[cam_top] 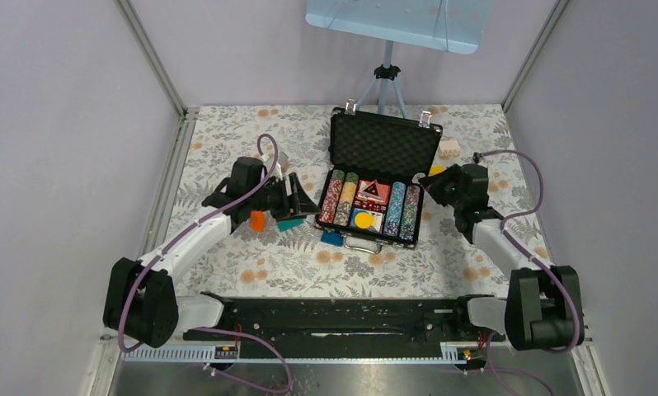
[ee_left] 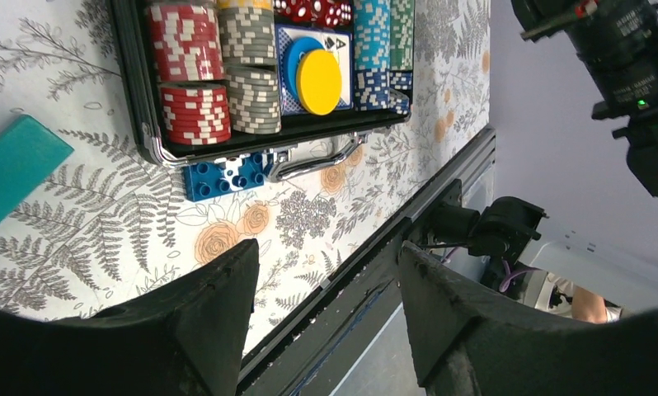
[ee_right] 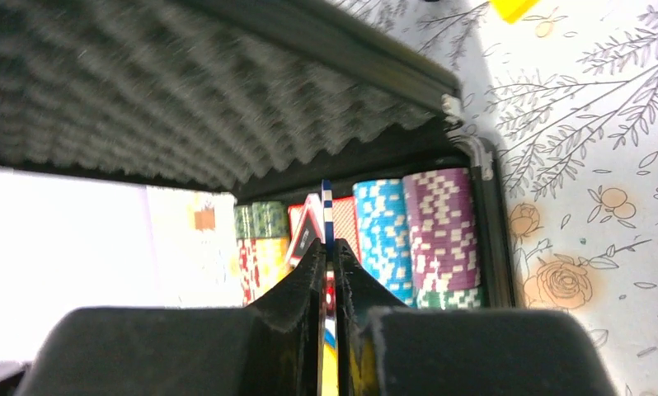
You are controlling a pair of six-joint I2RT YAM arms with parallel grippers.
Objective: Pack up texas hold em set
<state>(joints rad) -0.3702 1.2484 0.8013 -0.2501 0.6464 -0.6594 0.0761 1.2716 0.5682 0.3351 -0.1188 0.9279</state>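
The black briefcase (cam_top: 319,219) of the texas hold em set lies open mid-table, its foam-lined lid (cam_top: 383,144) raised at the back. Rows of coloured chips (cam_top: 336,202), red dice (ee_left: 313,10) and a yellow dealer disc (ee_left: 319,81) fill the tray. At the case's right edge, my right gripper (cam_top: 437,183) is shut on a thin blue-and-white chip (ee_right: 326,206), which stands edge-on between its fingers above the chip rows (ee_right: 441,231). My left gripper (cam_top: 305,202) hovers left of the case, open (ee_left: 330,252) and holding nothing.
A blue brick (ee_left: 225,175) sits against the case handle (ee_left: 317,161). A teal brick (cam_top: 290,223) and an orange piece (cam_top: 257,220) lie below the left gripper. A yellow brick (cam_top: 435,171) and a cream one (cam_top: 449,148) lie right of the lid. A tripod (cam_top: 385,82) stands behind.
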